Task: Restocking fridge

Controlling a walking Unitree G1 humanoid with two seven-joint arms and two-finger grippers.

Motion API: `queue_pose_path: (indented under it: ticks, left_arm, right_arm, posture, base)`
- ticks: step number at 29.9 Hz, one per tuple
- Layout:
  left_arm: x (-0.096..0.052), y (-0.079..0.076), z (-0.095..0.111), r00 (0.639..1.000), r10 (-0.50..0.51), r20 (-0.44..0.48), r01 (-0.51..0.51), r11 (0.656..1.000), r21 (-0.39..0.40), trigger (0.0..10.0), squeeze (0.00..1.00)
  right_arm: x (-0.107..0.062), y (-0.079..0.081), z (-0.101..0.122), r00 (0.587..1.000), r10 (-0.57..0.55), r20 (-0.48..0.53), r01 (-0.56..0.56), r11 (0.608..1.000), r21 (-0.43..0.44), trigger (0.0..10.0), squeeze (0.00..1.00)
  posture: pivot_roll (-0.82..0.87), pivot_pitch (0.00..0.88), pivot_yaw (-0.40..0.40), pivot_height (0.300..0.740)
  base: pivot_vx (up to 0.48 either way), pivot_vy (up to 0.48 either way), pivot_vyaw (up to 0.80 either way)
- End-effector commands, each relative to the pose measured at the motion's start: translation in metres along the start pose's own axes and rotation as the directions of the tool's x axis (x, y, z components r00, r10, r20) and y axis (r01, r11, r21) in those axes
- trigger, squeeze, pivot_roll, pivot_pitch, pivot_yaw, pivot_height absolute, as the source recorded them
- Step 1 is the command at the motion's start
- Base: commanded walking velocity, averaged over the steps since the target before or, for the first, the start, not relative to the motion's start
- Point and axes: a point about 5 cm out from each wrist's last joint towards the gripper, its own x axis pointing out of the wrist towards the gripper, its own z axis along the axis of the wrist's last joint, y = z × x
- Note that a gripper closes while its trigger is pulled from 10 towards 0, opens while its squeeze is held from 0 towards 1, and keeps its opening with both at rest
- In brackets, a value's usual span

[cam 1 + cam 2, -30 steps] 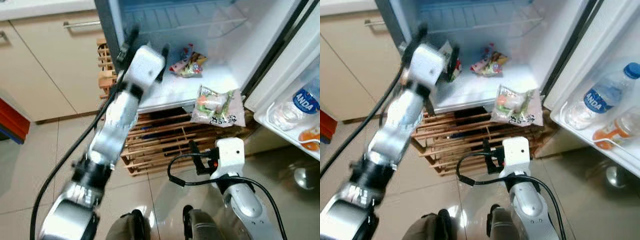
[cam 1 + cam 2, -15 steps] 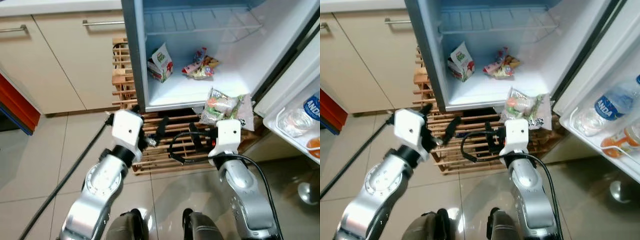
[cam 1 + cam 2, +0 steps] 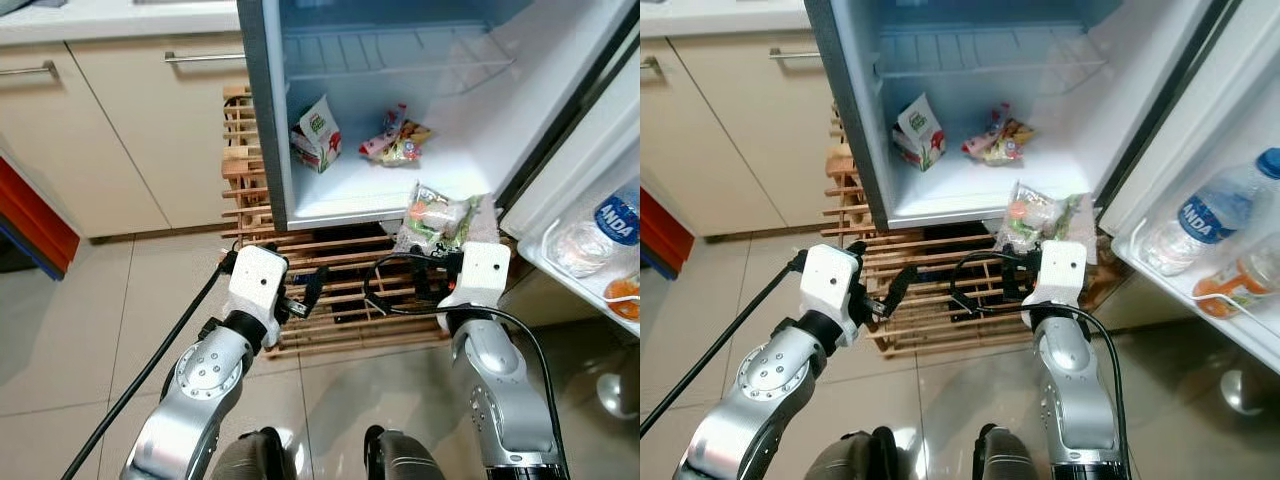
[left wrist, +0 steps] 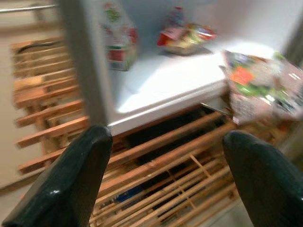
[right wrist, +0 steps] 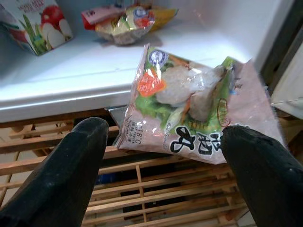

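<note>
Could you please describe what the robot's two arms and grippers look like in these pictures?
Both arms are silver metal with rounded joint segments. Each wrist ends in a white, boxy block bearing a small dark dot. The left gripper and right gripper each have two long, glossy black fingers with rounded tips. Black cables loop around both wrists and trail down beside the left arm.
</note>
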Motion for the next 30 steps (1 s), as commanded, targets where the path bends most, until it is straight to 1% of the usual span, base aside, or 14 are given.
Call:
queue_pose_path:
  ticks: [1, 2, 3, 5, 7, 9, 11, 12, 14, 15, 18, 21, 23, 30]
  left_arm:
    - [0.001, 0.014, -0.002, 0.998, 0.062, -0.016, -0.062, 0.997, -0.042, 10.0, 0.0]
    - [0.004, 0.019, -0.001, 0.997, 0.076, -0.008, -0.076, 0.996, -0.038, 10.0, 0.0]
    - [0.004, 0.019, -0.001, 0.997, 0.076, -0.008, -0.076, 0.996, -0.038, 10.0, 0.0]
    - [0.009, 0.025, 0.002, 0.997, 0.076, 0.017, -0.075, 0.997, -0.015, 10.0, 0.0]
    - [0.022, 0.026, 0.005, 0.998, 0.052, 0.03, -0.052, 0.999, -0.011, 10.0, 0.0]
    - [0.022, 0.026, 0.005, 0.998, 0.052, 0.03, -0.052, 0.999, -0.011, 10.0, 0.0]
    - [0.036, 0.025, 0.008, 0.999, 0.034, 0.042, -0.034, 0.999, 0.002, 10.0, 0.0]
    - [0.042, 0.026, 0.01, 0.998, 0.034, 0.043, -0.035, 0.999, 0.023, 10.0, 0.0]
    - [0.05, 0.03, 0.011, 0.997, 0.062, 0.044, -0.064, 0.997, 0.046, 10.0, 0.0]
    - [0.051, 0.031, 0.011, 0.996, 0.074, 0.042, -0.076, 0.996, 0.049, 10.0, 0.0]
    - [0.054, 0.033, 0.008, 0.995, 0.093, 0.022, -0.095, 0.994, 0.059, 10.0, 0.0]
    - [0.057, 0.035, 0.005, 0.993, 0.118, 0.008, -0.118, 0.993, 0.009, 10.0, 0.0]
    - [0.058, 0.035, 0.005, 0.992, 0.122, 0.015, -0.122, 0.993, -0.001, 10.0, 0.0]
    - [0.059, 0.032, 0.004, 0.992, 0.121, 0.036, -0.122, 0.992, 0.033, 10.0, 0.0]
  right_arm:
    - [-0.004, -0.001, 0.004, 1.0, 0.004, 0.021, -0.004, 1.0, 0.004, 10.0, 0.0]
    - [-0.005, -0.004, 0.006, 0.999, 0.003, 0.04, -0.002, 1.0, -0.013, 10.0, 0.0]
    - [-0.005, -0.004, 0.006, 0.999, 0.003, 0.04, -0.002, 1.0, -0.013, 10.0, 0.0]
    - [-0.004, -0.008, 0.008, 0.998, -0.007, 0.065, 0.01, 0.999, -0.047, 10.0, 0.0]
    - [0.004, -0.012, 0.008, 0.997, -0.015, 0.071, 0.02, 0.998, -0.061, 10.0, 0.0]
    - [0.004, -0.012, 0.008, 0.997, -0.015, 0.071, 0.02, 0.998, -0.061, 10.0, 0.0]
    - [0.011, -0.014, 0.009, 0.997, -0.018, 0.077, 0.023, 0.997, -0.069, 10.0, 0.0]
    - [0.015, -0.014, 0.008, 0.997, -0.019, 0.076, 0.024, 0.997, -0.07, 10.0, 0.0]
    - [0.019, -0.014, 0.006, 0.997, -0.02, 0.072, 0.025, 0.997, -0.073, 10.0, 0.0]
    - [0.02, -0.014, 0.005, 0.997, -0.02, 0.07, 0.025, 0.997, -0.074, 10.0, 0.0]
    - [0.021, -0.014, 0.002, 0.998, -0.019, 0.059, 0.024, 0.997, -0.076, 10.0, 0.0]
    - [0.024, -0.015, 0.002, 0.998, -0.016, 0.062, 0.021, 0.996, -0.088, 10.0, 0.0]
    - [0.027, -0.015, 0.003, 0.998, -0.009, 0.067, 0.015, 0.996, -0.091, 10.0, 0.0]
    - [0.029, -0.012, 0.001, 0.998, 0.02, 0.066, -0.014, 0.995, -0.096, 10.0, 0.0]
  posture:
    - [-0.11, 0.028, 0.017, 0.74]
    - [-0.12, 0.004, 0.022, 0.74]
    - [-0.12, 0.004, 0.022, 0.74]
    - [-0.13, 0.0, 0.028, 0.74]
    - [-0.14, 0.0, 0.043, 0.74]
    - [-0.14, 0.0, 0.043, 0.74]
    - [-0.14, 0.0, 0.05, 0.74]
    - [-0.14, 0.0, 0.053, 0.74]
    - [-0.14, 0.0, 0.054, 0.74]
    - [-0.14, 0.0, 0.054, 0.74]
    - [-0.15, 0.0, 0.055, 0.74]
    - [-0.14, 0.0, 0.052, 0.74]
    - [-0.14, 0.0, 0.051, 0.74]
    - [-0.13, 0.0, 0.038, 0.74]
  base:
    - [0.0, 0.0, 0.0]
    - [0.0, 0.0, 0.0]
    - [0.0, 0.0, 0.0]
    - [0.0, 0.0, 0.0]
    - [0.0, 0.0, -0.37]
    - [0.0, 0.0, -0.74]
    - [0.0, 0.24, -0.74]
    - [0.0, 0.48, -0.74]
    - [0.0, 0.48, -0.74]
    - [0.0, 0.48, -0.74]
    - [0.0, 0.0, -0.74]
    - [0.0, 0.0, 0.0]
    - [0.0, 0.0, 0.0]
    - [0.0, 0.0, 0.0]
